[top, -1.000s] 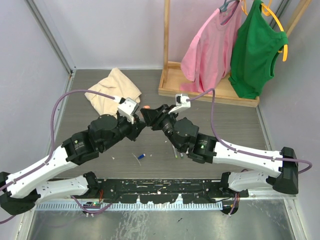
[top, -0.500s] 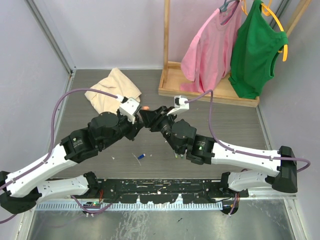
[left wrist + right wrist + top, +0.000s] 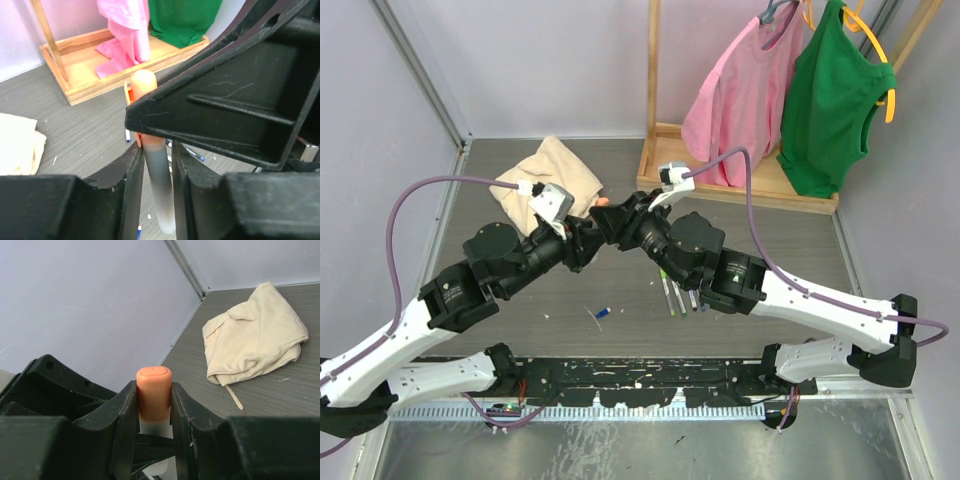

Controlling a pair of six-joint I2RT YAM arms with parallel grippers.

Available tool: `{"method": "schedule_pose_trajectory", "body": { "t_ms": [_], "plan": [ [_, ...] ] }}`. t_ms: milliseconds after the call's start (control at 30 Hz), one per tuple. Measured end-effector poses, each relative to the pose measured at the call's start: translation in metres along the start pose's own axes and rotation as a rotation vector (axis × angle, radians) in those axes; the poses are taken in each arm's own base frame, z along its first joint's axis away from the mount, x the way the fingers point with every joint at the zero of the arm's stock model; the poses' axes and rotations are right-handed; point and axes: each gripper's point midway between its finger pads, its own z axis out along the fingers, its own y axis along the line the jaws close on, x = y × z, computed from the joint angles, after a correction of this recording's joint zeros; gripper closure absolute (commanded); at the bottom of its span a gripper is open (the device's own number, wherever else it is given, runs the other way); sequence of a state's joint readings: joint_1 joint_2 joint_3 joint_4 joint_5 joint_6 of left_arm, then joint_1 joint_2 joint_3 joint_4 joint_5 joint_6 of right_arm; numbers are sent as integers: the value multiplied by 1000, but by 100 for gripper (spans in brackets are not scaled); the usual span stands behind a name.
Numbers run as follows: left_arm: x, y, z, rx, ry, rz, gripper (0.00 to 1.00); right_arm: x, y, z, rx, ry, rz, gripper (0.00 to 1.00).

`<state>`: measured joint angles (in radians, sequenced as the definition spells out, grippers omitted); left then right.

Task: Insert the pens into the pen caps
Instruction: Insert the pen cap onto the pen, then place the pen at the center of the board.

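Both grippers meet above the middle of the table. My left gripper (image 3: pixel 582 235) (image 3: pixel 156 150) is opening around the grey barrel of a pen (image 3: pixel 159 190). My right gripper (image 3: pixel 616 222) (image 3: pixel 154 392) is shut on the orange pen cap (image 3: pixel 154 390) that sits on that barrel's end; the cap also shows in the left wrist view (image 3: pixel 143 82) and from above (image 3: pixel 603 201). The grey barrel (image 3: pixel 156 426) shows just under the cap. Several loose pens (image 3: pixel 675 292) lie on the table under the right arm. A small blue piece (image 3: pixel 603 314) lies near the front.
A folded beige cloth (image 3: pixel 545 180) (image 3: pixel 252 337) lies at the back left, with a thin tan stick (image 3: pixel 234 397) beside it. A wooden rack base (image 3: pixel 720 178) stands at the back right, with a pink garment (image 3: pixel 740 95) and a green one (image 3: pixel 835 100) hanging over it.
Both grippers have moved together toward the back and a little left, still joined at the pen and cap. The right arm has lifted off the loose pens, which now show.
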<state>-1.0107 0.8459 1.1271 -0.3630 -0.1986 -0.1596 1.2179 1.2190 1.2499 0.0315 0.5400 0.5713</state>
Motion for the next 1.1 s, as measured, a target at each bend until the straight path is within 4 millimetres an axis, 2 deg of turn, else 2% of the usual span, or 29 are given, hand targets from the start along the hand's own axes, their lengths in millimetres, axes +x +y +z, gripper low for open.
{"method": "schedule_pose_trajectory", "body": {
  "t_ms": [133,367,500,633,767,833,967,1100],
  "plan": [
    [-6,-7,-2,36,-22,-17,63,0,3,-1,-24,26,-11,100],
    [5,-17,-1,92,7,-40,55,3,-6,-8,-3,56,-39,100],
    [13,-21,-6,117,21,-62,51,14,-29,-13,56,93,-81,100],
    [25,-16,-17,102,33,-87,49,34,-70,-16,171,150,-146,100],
    [42,2,-27,11,72,-109,49,62,-113,-27,289,230,-224,100],
    [54,14,-30,-56,108,-117,49,75,-127,-32,327,270,-256,100],
    [74,44,-34,-192,184,-133,50,98,-147,-38,379,343,-297,100],
    [94,87,-35,-332,253,-205,51,127,-166,-36,437,428,-335,100]
  ]
}}
